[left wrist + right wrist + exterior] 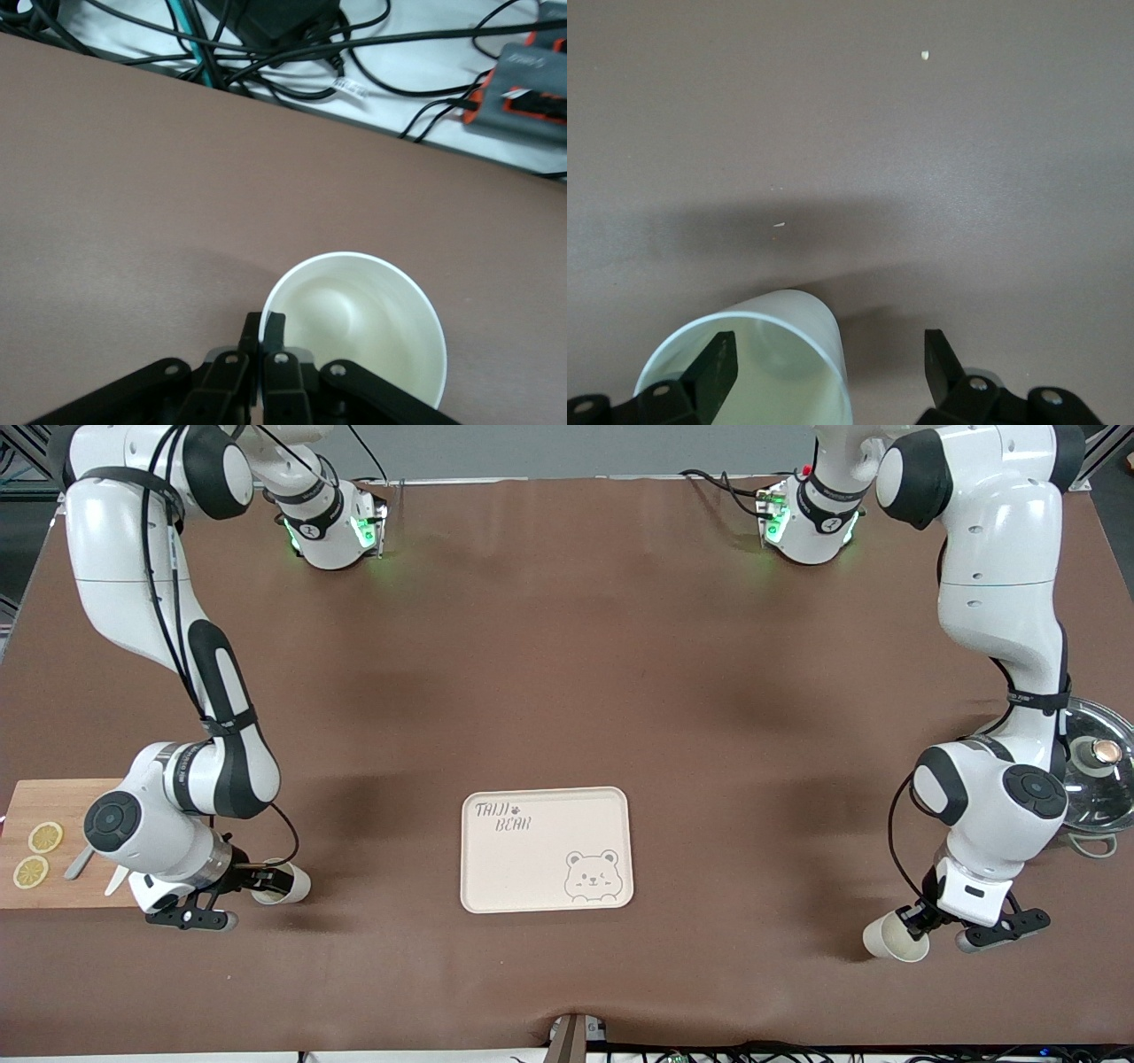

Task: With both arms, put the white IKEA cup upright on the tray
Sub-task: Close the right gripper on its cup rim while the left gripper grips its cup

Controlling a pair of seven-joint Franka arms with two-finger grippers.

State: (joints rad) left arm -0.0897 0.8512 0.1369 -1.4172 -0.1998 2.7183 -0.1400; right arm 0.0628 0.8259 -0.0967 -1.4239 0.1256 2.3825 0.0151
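Observation:
The cream tray [532,872] with lettering lies empty in the middle of the table, near the front camera. A white cup [288,884] lies on its side toward the right arm's end. My right gripper [264,879] is open at its mouth, with one finger [719,361] inside the cup [766,354] and the other finger outside it. My left gripper [917,926] is shut on the rim of a second white cup [893,940], which is tilted toward the left arm's end. In the left wrist view the fingers [263,329] pinch that cup's [368,332] wall.
A wooden cutting board [62,797] with two lemon slices [44,837] and a utensil lies beside the right gripper. A glass pot lid [1103,775] lies beside the left arm. The table's front edge and cables [292,44] are close to the left gripper.

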